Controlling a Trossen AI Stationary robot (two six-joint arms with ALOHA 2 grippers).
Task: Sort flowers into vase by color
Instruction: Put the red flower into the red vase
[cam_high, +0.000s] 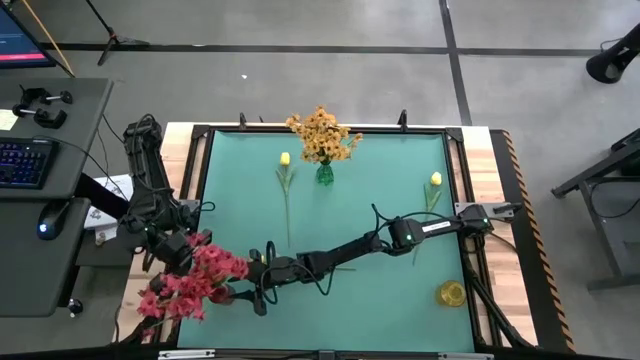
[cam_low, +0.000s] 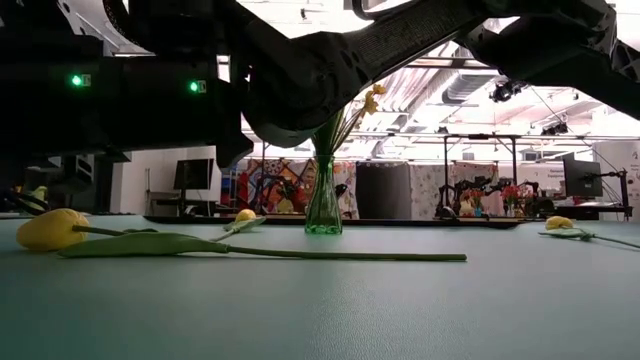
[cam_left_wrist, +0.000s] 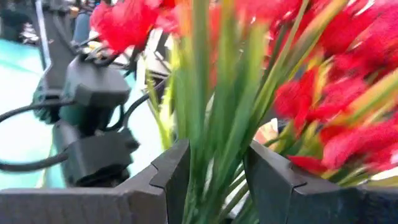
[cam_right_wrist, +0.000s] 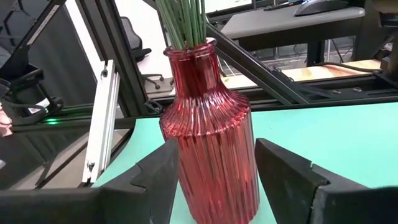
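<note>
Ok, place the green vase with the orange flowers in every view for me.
High view: green vase stands upper middle, near the mat's top edge.
Low view: green vase stands upright at the centre.
Left wrist view: not in it.
Right wrist view: not in it.
Shared landmark: the teal mat, seen in all four views.
</note>
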